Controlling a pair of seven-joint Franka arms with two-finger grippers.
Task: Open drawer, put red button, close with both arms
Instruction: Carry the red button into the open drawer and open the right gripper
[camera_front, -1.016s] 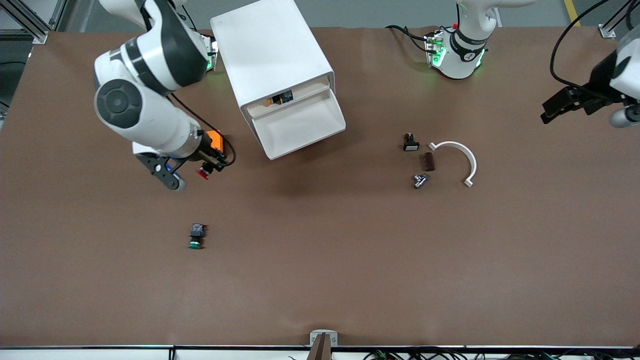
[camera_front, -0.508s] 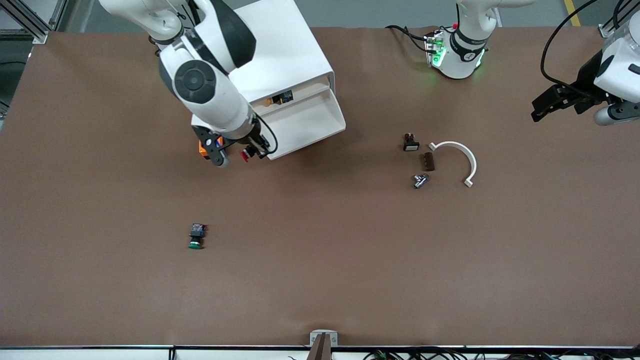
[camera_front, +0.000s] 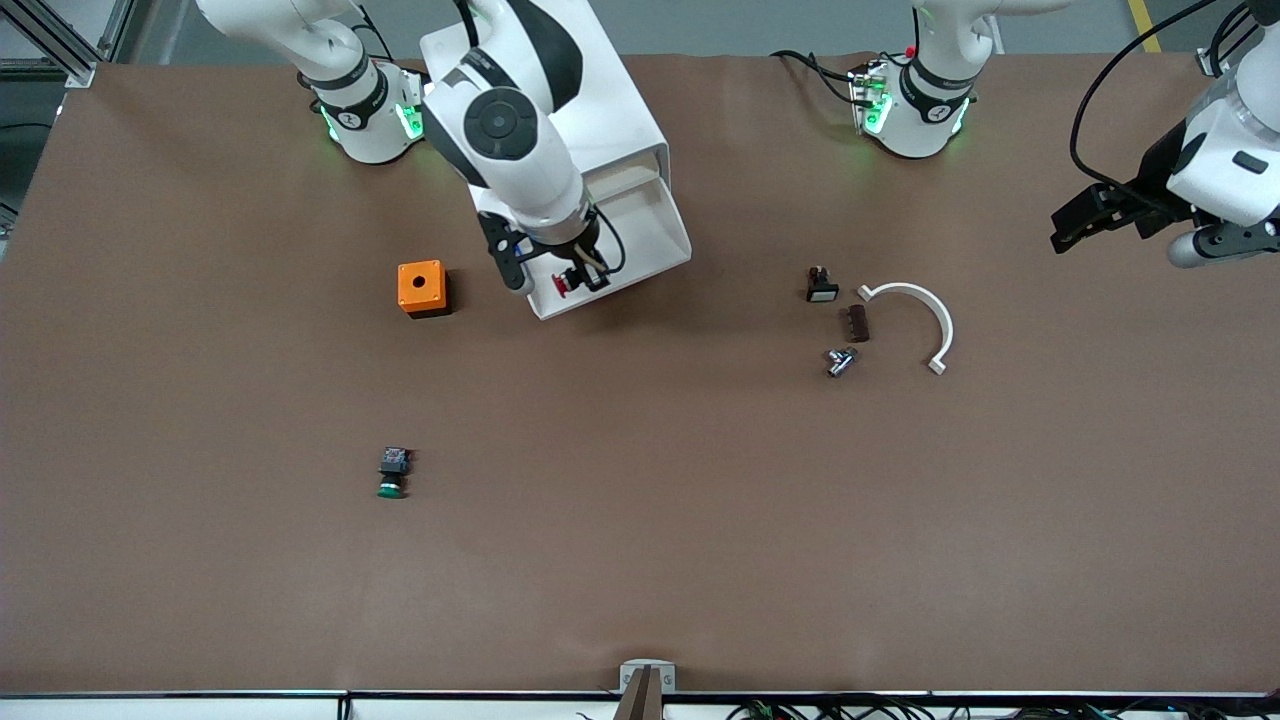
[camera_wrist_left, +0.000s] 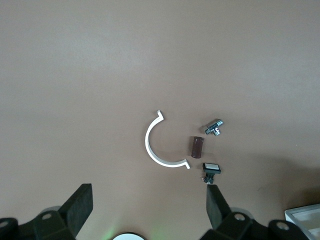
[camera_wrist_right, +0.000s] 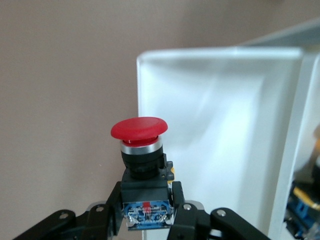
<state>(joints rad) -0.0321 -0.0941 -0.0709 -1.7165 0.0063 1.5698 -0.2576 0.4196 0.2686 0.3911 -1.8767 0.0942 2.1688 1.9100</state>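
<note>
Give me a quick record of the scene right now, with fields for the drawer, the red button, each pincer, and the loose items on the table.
drawer: pulled open, a small dark part in its back section
red button: held above the open drawer's front corner
right pincer: shut on the red button, over the drawer
left pincer: open, waiting in the air at the left arm's end of the table
orange box: on the table beside the cabinet
green button: nearer the front camera than the orange box

High front view faces both arms, wrist views look down close — drawer (camera_front: 610, 250) shared.
</note>
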